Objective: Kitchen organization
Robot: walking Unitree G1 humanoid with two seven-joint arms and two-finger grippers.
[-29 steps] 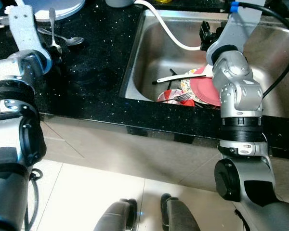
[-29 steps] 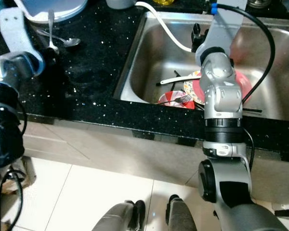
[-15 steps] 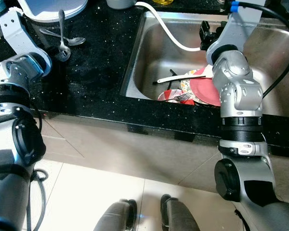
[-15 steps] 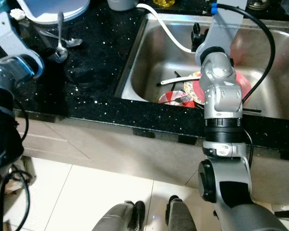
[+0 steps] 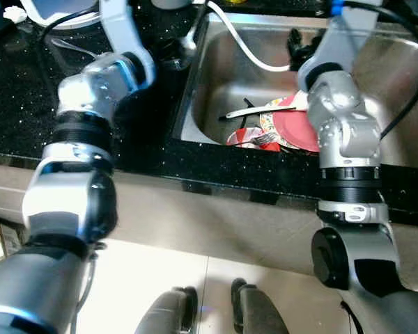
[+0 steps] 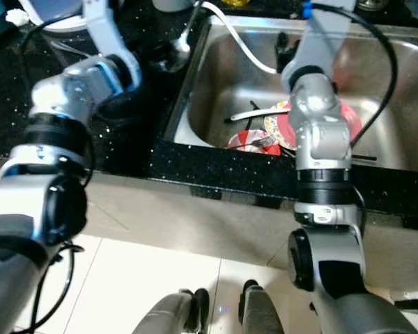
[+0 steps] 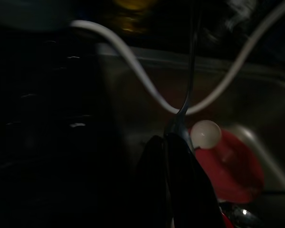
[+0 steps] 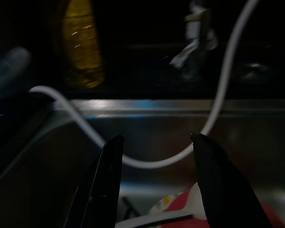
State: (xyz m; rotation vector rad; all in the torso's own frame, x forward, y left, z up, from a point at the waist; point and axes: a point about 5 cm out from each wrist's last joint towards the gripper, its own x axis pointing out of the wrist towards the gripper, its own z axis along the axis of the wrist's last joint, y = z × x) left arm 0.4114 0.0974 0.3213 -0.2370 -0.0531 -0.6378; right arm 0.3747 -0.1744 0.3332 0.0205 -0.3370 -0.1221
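Note:
My left gripper (image 5: 173, 51) hangs over the black counter (image 5: 28, 104) at the sink's left rim, shut on a metal spoon (image 5: 189, 40). In the left wrist view the black fingers (image 7: 180, 166) pinch the spoon (image 7: 190, 71) near its bowl, and the handle points out over the basin. Inside the steel sink (image 5: 216, 83) lie a red plate (image 5: 296, 132), a patterned plate, a white ladle (image 5: 265, 110) and a fork (image 5: 265, 140). My right gripper (image 5: 297, 46) hovers over the back of the sink, open, with both fingers (image 8: 109, 185) spread and nothing between them.
A white hose (image 5: 244, 50) curves from the back edge down into the sink. A white and blue plate (image 5: 56, 8) sits at the counter's far left, with another spoon (image 6: 64, 47) before it. A yellow bottle (image 8: 80, 42) stands behind the sink.
My left arm has swung right from the counter's far left to the sink's rim, carrying the spoon with it. The right arm has stayed where it was.

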